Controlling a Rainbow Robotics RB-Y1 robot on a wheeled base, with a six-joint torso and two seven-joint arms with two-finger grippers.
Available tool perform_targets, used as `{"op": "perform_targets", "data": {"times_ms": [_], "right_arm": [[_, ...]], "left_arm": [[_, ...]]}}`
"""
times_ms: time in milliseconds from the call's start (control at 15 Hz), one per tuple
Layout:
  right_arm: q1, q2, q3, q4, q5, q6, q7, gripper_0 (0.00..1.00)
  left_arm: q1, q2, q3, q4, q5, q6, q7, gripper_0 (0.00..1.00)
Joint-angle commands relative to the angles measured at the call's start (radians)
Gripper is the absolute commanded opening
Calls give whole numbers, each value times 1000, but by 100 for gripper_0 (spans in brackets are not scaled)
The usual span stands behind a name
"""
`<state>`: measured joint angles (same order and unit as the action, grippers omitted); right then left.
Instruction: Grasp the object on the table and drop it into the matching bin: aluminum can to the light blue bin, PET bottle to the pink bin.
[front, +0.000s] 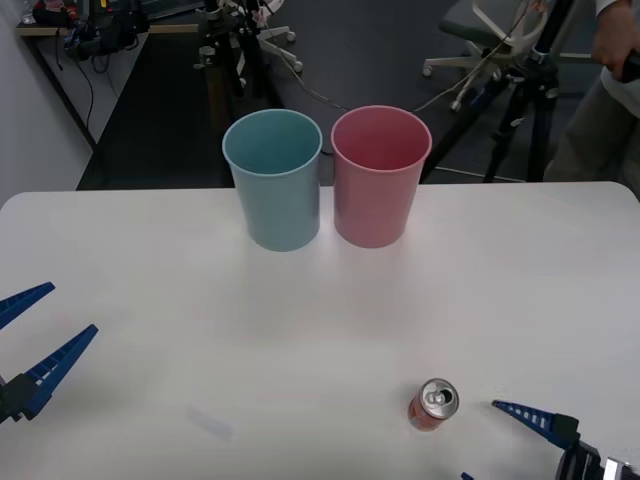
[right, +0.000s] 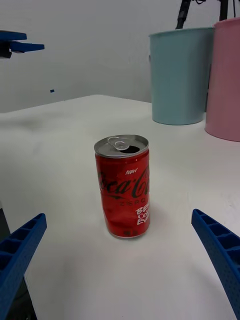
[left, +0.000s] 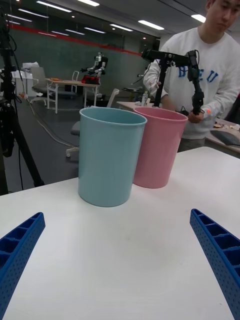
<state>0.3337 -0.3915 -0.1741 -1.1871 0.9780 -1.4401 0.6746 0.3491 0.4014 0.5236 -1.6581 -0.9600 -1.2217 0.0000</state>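
We are holding our right gripper (front: 505, 440) low at the near right corner of the table (front: 520, 280), its blue fingers spread wide and gripping nothing. The can (front: 433, 404) is standing upright on the table just to the left of that gripper, apart from it, near the front edge. From the front view we are seeing mainly its silver top with the pull-tab; the right wrist view is giving us its side instead, the can (right: 123, 187) red with white lettering, slightly dented, its mouth open, sitting ahead of the two spread fingers (right: 220, 250) and between their lines.

We are keeping our left gripper (front: 35, 340) at the near left edge of the table, also wide open and empty, well apart from the can. Its wrist view is facing the two bins: the light blue bin (left: 110, 155) and the pink bin (left: 159, 146) are standing upright side by side and look to be touching.

In the front view the light blue bin (front: 274, 180) is sitting at the far middle of the table with the pink bin (front: 379, 176) on its right. The tabletop is plain white. Beyond it we are seeing dark flooring, tripod legs (front: 520, 110) and an office chair (front: 480, 40).
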Motion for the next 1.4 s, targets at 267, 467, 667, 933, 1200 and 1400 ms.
{"op": "perform_targets", "data": {"times_ms": [267,467,667,933,1200,1400], "right_arm": [[-30,82,-2,1,57,56,39,100],[-45,117,-1,0,76,92,51,100],[-58,140,28,0,77,132,60,100],[-71,160,70,0,77,167,68,100],[-91,169,96,1,76,193,69,100],[-104,174,104,0,76,204,69,100]], "left_arm": [[0,0,0,0,0,0,0,100],[0,0,0,0,0,0,0,100],[0,0,0,0,0,0,0,100],[0,0,0,0,0,0,0,100],[0,0,0,0,0,0,0,100],[0,0,0,0,0,0,0,100]]}}
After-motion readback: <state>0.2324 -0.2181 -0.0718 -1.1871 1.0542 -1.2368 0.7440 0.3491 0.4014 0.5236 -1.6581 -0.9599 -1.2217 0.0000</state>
